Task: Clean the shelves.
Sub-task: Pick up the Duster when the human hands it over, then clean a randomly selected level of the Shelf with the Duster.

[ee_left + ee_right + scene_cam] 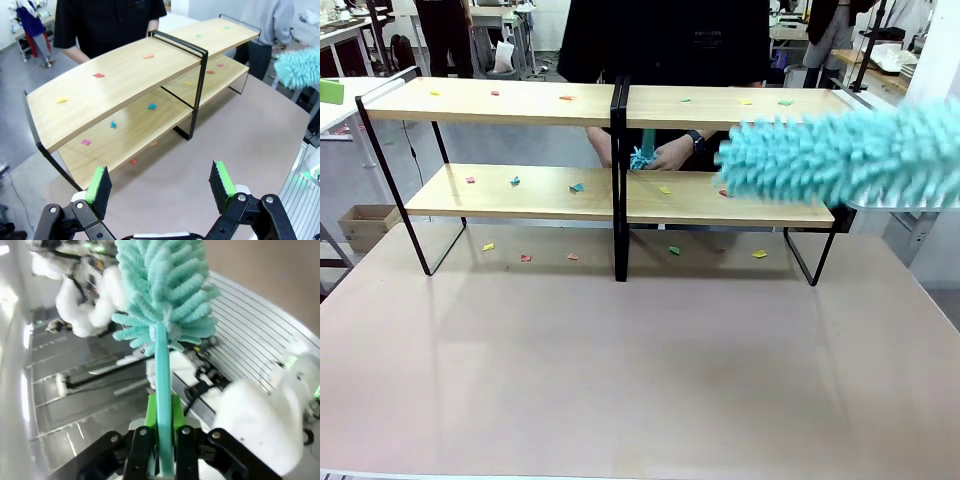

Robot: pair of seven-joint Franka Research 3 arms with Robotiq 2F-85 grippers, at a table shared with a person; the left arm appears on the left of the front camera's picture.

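Clamping a duster [160, 290] by its thin teal handle, the right claw [161, 412] has its green pads shut tight on the stick, and the fluffy teal head rises straight up from the fingers. In the front view that head comes in from the right edge and lies across the right end of the shelves [520, 100], level with the gap between the upper and lower boards. The left wrist view shows the head off beyond the end of the rack and apart from it. The left claw [161, 182] is spread wide with nothing between its pads, and it hangs above the beige tabletop [640, 380] in front of the rack's left end. The shelves stand along the far half of the tabletop, two two-tier racks joined at a black middle post and reaching nearly from side to side. Small coloured paper scraps [577, 187] dot both tiers and the tabletop under the lower boards. Behind the rack stands a person [665, 40] in a dark top, with one hand [672, 152] low behind the middle post beside a small teal tuft that I cannot make out.
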